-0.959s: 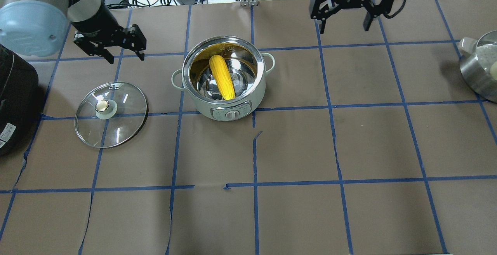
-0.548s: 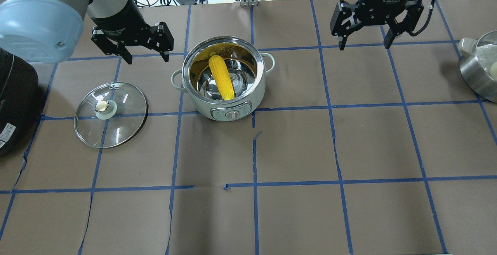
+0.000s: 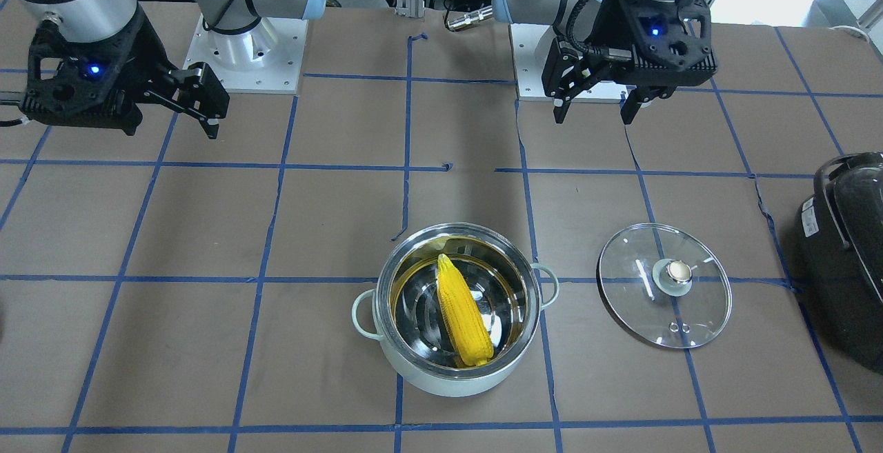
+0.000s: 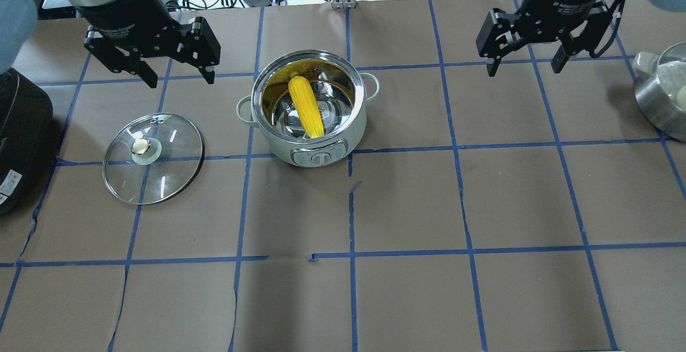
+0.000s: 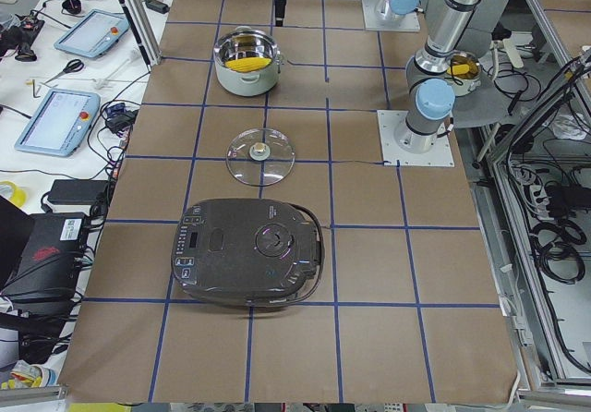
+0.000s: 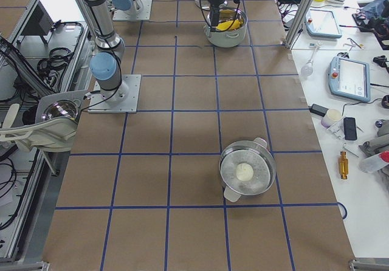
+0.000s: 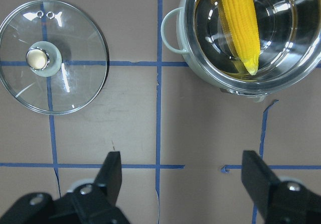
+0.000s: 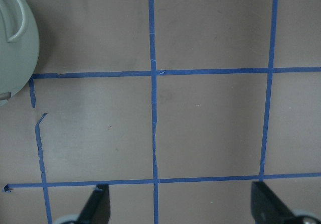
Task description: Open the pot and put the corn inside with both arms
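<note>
The pale mint-green pot stands open mid-table, its steel inside showing. The yellow corn lies slanted inside it and also shows in the front view and the left wrist view. The glass lid lies flat on the table to the pot's left, knob up. My left gripper hangs open and empty above the table, beyond the lid and left of the pot. My right gripper hangs open and empty well to the right of the pot.
A large black appliance sits at the left table edge next to the lid. A steel pot with a white ball inside stands at the right edge. Cables and small items lie beyond the far edge.
My right gripper has moved to the right, away from the pot. My left gripper swung right, then back left, turning. Both stayed open. Pot, corn and lid have not moved.
</note>
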You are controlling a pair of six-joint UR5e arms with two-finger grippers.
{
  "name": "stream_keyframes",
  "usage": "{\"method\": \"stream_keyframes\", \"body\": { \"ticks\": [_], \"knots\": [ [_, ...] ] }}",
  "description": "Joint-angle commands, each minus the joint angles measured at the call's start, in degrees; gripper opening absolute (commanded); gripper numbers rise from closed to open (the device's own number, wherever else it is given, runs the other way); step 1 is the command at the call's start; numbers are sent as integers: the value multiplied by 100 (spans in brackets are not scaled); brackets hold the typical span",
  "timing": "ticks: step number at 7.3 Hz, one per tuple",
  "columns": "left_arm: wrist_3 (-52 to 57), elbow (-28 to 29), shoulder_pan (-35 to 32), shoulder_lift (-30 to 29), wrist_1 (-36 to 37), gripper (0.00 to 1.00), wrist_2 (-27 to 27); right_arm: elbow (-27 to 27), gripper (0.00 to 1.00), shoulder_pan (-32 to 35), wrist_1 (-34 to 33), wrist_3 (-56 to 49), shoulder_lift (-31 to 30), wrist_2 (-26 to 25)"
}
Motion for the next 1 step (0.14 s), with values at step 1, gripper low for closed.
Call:
{"method": "stream_keyframes", "body": {
  "ticks": [1],
  "knots": [
    [48, -8, -9, 2, -8, 87, 7, 8, 100, -62, 31, -30, -40, 19]
  ]
}}
